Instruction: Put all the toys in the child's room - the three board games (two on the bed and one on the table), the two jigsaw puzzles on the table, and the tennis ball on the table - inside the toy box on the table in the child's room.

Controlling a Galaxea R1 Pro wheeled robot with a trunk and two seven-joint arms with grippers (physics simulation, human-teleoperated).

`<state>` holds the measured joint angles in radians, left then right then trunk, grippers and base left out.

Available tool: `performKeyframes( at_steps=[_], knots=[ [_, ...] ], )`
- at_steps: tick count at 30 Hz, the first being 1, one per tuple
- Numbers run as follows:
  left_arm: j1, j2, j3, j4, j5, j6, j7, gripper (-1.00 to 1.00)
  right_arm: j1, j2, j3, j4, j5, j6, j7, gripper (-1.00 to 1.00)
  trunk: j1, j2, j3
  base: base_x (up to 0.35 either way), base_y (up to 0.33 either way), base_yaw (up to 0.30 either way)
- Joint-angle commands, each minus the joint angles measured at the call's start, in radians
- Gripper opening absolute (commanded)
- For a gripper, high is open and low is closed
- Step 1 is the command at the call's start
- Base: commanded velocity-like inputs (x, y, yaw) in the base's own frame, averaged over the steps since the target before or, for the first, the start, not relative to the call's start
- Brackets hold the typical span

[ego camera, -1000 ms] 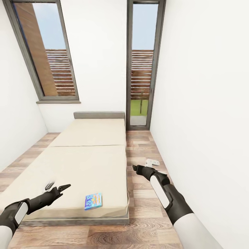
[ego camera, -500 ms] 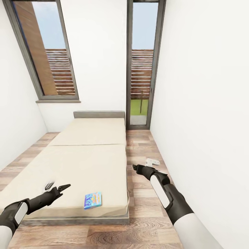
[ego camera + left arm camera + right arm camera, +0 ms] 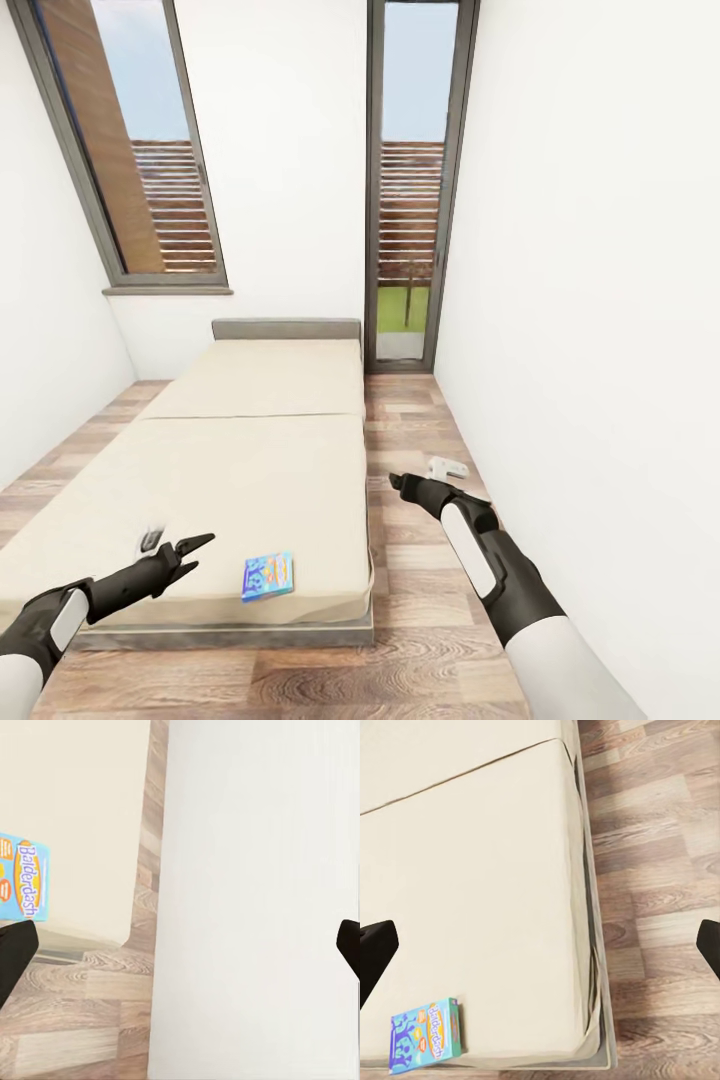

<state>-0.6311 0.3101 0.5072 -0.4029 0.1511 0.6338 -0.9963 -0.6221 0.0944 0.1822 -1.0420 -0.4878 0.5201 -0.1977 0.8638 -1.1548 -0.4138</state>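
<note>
Blue board game (image 3: 269, 577) lies flat near the bed's (image 3: 250, 470) near edge, long axis roughly near-to-far; left gripper (image 3: 180, 550) just left of it, fingers spread, empty; right gripper (image 3: 402, 484) over floor, opening indiscernible.

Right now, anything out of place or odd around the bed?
Nothing lies on the wood-plank floor between the beige-mattress bed and the wall. The blue printed game box lies flat near the bed's foot.
</note>
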Motion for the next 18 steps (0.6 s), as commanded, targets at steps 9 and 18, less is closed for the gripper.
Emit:
performKeyframes(
  at_steps=[9, 18],
  knots=[
    [-0.002, -0.009, 0.01, 0.023, 0.008, 0.033, -0.005, 1.0, -0.001, -0.001, -0.002, -0.004, -0.011, 0.014, -0.009, 1.0, 0.035, -0.064, -0.029, 0.0, 0.0, 0.0],
    [-0.004, -0.079, 0.011, 0.024, 0.119, 0.044, 0.011, 1.0, -0.001, 0.0, -0.002, -0.006, -0.011, 0.025, -0.009, 1.0, 0.069, -0.127, -0.058, 0.0, 0.0, 0.0]
  ],
)
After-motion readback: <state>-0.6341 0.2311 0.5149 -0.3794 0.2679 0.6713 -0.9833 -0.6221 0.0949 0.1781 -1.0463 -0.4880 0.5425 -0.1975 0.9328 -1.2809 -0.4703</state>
